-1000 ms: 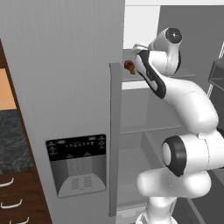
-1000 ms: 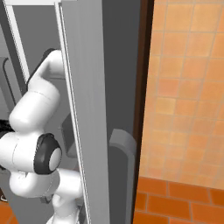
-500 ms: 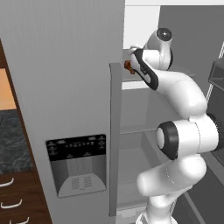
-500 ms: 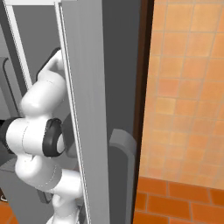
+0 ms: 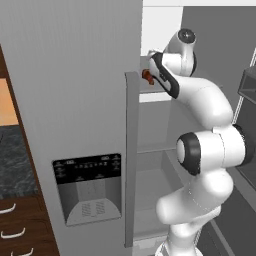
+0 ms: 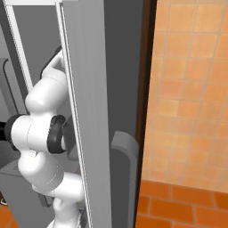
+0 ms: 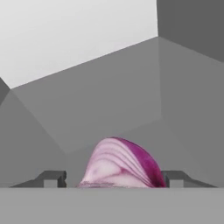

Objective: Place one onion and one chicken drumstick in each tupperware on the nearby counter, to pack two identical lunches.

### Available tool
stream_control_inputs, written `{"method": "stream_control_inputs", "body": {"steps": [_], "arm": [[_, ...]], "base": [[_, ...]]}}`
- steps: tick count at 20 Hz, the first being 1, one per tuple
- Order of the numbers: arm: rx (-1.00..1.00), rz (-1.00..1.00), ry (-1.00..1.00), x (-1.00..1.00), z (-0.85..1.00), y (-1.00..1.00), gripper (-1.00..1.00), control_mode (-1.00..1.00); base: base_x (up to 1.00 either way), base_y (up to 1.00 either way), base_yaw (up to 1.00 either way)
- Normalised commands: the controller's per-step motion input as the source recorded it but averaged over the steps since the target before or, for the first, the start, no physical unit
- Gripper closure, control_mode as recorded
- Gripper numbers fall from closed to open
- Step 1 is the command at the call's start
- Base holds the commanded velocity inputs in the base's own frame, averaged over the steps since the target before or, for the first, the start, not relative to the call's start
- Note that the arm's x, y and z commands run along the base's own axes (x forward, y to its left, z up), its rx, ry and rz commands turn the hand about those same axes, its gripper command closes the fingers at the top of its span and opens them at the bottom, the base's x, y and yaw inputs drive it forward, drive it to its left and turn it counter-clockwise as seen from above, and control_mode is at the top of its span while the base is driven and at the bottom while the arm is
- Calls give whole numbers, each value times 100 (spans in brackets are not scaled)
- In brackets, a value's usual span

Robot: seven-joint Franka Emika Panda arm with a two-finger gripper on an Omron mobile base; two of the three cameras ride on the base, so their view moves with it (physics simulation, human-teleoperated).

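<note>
In the hand view a glossy magenta-purple onion (image 7: 124, 164) lies on the grey fridge shelf (image 7: 109, 105), right between my gripper's (image 7: 114, 178) two dark fingertips (image 7: 53, 178). The jaws straddle it: the right tip is at its skin and a narrow gap shows on the left. In the left base view my arm (image 5: 200, 100) reaches up into the open fridge, its hand behind the door's edge. A small orange-brown lump (image 5: 146, 75) beside the hand looks like a chicken drumstick. A strip of the black counter (image 5: 11, 160) shows at far left. The tupperware is out of view.
The closed grey fridge door with its dispenser panel (image 5: 87, 187) and long handle (image 5: 131, 150) stands left of the arm. The opened door (image 6: 89, 111) rises on its right, with an orange tiled wall (image 6: 191, 89) beyond. Brown drawers (image 5: 15, 230) sit under the counter.
Over the last second the arm's elbow has swung up and in toward the fridge, carrying the hand deeper onto the upper shelf. In the last half second it has hardly moved.
</note>
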Motion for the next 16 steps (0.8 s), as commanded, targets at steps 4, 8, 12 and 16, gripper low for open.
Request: {"method": "stream_control_inputs", "body": {"steps": [4,8,12,16], "arm": [[0,0,-21,-79,3,0,100,-100],[0,1,-45,-100,6,0,100,-100],[-2,1,-38,-100,73,5,100,-100],[0,3,-4,-100,35,15,100,-100]], "base": [[0,0,0],[0,0,0],[0,0,0],[0,0,0]]}}
